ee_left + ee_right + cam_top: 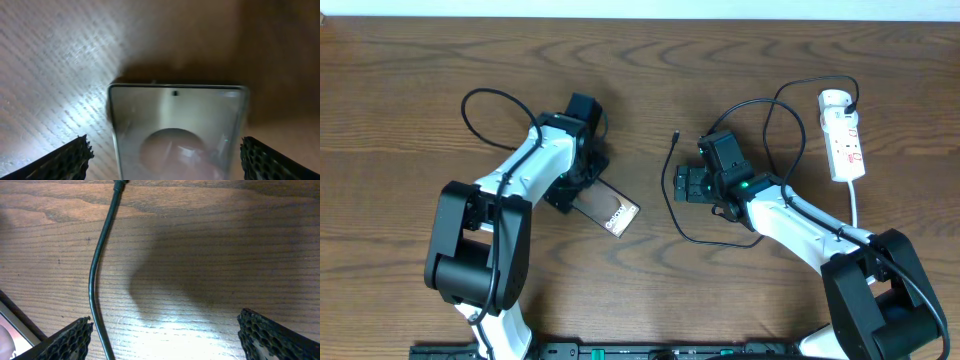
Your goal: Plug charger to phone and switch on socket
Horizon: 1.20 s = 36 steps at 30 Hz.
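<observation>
The phone [613,212] lies flat on the wooden table, screen up, with white lettering near its right end. My left gripper [575,186] stands open over its upper-left end. In the left wrist view the phone [177,125] fills the gap between the fingers [67,160], which sit apart from its edges. The charger cable [671,165] runs from its tip near the table's middle down past my right gripper [687,185]. That gripper [165,325] is open, and the cable [96,265] passes just inside its left finger. The socket [842,135] lies at the far right.
The charger loops below the right arm and back up to the socket's top end. A white cord [855,205] leaves the socket toward the front. A corner of the phone [12,330] shows at the bottom left of the right wrist view.
</observation>
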{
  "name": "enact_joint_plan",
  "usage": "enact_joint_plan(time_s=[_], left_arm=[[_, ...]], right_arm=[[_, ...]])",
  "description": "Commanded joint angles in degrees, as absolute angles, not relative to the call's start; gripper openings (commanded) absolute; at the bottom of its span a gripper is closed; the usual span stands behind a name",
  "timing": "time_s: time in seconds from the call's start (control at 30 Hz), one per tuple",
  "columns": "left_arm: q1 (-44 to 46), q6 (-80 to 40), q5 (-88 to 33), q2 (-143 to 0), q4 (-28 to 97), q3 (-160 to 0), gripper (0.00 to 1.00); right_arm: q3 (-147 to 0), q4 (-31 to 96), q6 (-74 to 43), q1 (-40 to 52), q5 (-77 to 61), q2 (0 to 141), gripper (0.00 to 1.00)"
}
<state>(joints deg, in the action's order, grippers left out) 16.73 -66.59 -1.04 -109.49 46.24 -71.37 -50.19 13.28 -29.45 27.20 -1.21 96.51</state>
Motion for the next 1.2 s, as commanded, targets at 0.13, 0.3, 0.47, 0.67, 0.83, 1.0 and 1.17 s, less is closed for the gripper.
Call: enact_joint_plan(time_s=[0.13,0.3,0.47,0.67,0.83,1.0,1.17], left_arm=[[16.95,-68.27,-1.06,-108.4,45.91,-68.18,0.91],[18.17,-68.25,-1.04,-108.79,44.93,-67.53,0.91],[20.27,-68.23,-0.99,-109.03,41.67,-67.53,0.91],[20.71,-68.23,-0.99,-109.03,41.34,-67.44,0.91],[20.71,-68.25,-1.04,-109.03,41.89,-66.26,0.8],[20.71,-68.27,-1.04,-109.03,41.85,-64.97,0.75],[20.71,-68.18,-0.78,-109.08,41.19,-64.77,0.76]], right_arm=[[-50.89,13.28,-28.6,26.57,-0.12,96.77,0.92],[-50.89,13.28,-28.6,26.57,-0.12,96.77,0.93],[-50.89,13.3,-28.6,26.57,-0.12,96.77,0.92],[-50.89,13.32,-28.6,26.57,-0.12,96.77,0.92],[-50.89,13.32,-28.6,26.57,-0.12,96.77,0.92],[-50.89,13.32,-28.6,26.57,-0.12,96.77,0.93],[-50.89,13.32,-28.6,26.57,-0.12,96.77,0.93]])
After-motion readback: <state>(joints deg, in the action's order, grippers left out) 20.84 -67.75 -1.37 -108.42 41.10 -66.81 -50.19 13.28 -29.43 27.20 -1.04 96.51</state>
